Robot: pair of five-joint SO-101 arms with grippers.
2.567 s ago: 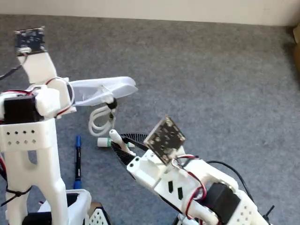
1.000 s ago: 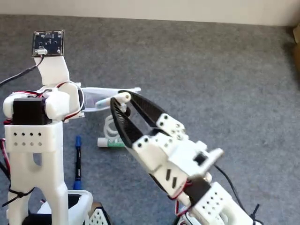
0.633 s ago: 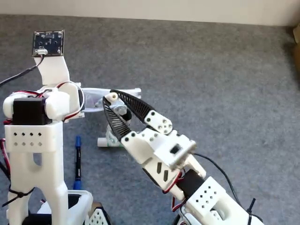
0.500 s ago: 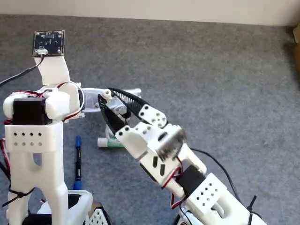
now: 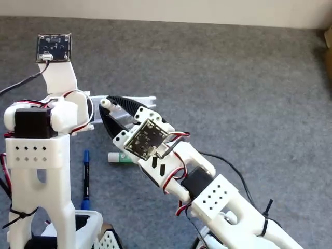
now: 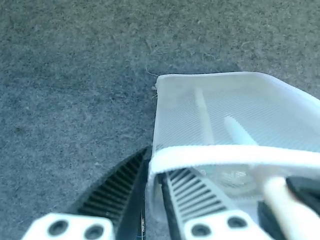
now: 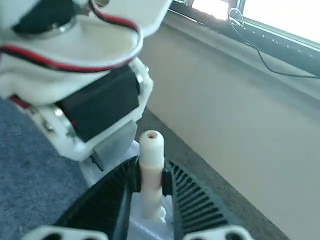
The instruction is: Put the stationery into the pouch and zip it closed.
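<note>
Your right gripper (image 7: 150,172) is pinched tight on the white stick (image 7: 151,145), right at the pouch (image 6: 225,110) mouth; your left gripper (image 6: 152,167) clamps the pouch's rim

1. pouch (image 5: 146,100): from above you get 1 corner and a strip of edge; the rest sits behind the right gripper (image 5: 106,108) and left arm (image 5: 52,119). In the left wrist view it runs off the picture's edge.
2. 2 pale rods (image 6: 202,112) inside the mesh: too blurred for you to name.
3. white stick (image 7: 151,160): its lower part is buried between the right gripper's fingers; kind not tellable.
4. green-capped tube (image 5: 115,156): 1 end lies under the right arm (image 5: 207,192).
5. blue pen (image 5: 86,179): you cannot tell whether its near end goes under the left arm's base.
6. left gripper (image 6: 154,165): fingertips hidden by the pouch rim it grips; finger roots cut off.
</note>
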